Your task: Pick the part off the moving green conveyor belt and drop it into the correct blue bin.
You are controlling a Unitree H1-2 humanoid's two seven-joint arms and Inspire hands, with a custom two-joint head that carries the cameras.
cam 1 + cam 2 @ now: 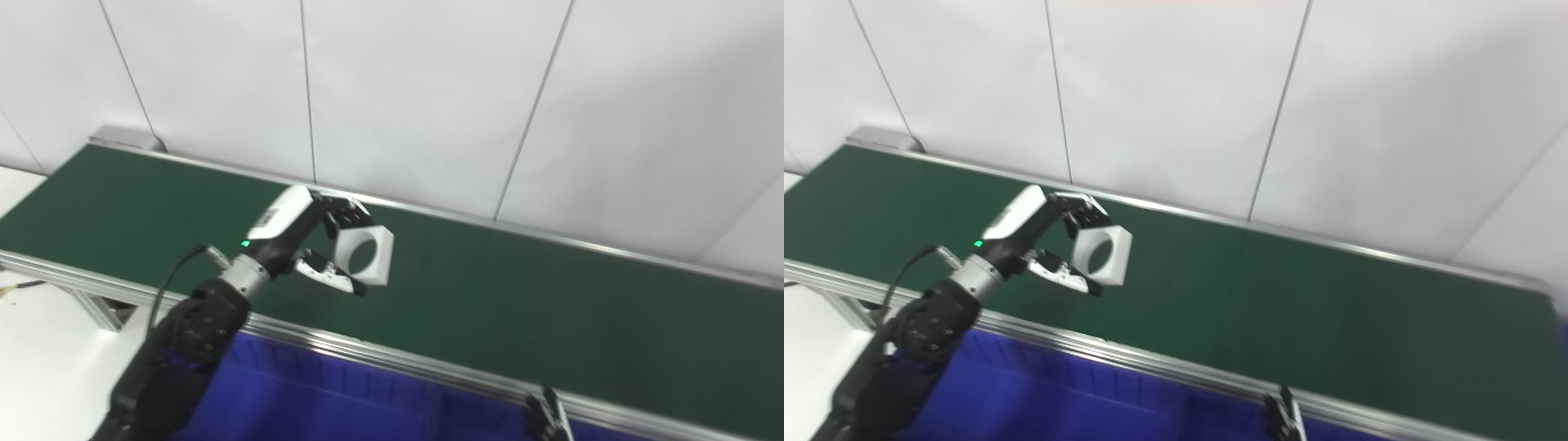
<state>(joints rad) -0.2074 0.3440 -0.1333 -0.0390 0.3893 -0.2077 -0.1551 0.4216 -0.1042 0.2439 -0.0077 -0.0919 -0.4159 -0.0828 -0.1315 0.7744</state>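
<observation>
Centre-left of frame: left hand (312, 245) closed around white part (365, 254), pinched between fingers above and thumb below, apparently lifted above green belt (551, 306) for carrying. Lower left: blue bin (318, 398) waits below belt rail. Bottom right: right hand (547, 416) barely seen, state undeterminable.

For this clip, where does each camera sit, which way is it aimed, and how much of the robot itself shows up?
Left eye view: on the head, looking down and forward at the green conveyor belt and the wall; shows the left hand shut on the white part, its arm, and the right hand tips at the bottom edge.
Right eye view: beside it, same aim, scene shifted left; same left arm, blue bin below the belt rail.
Shared: belt, part, bin, both hands.
</observation>
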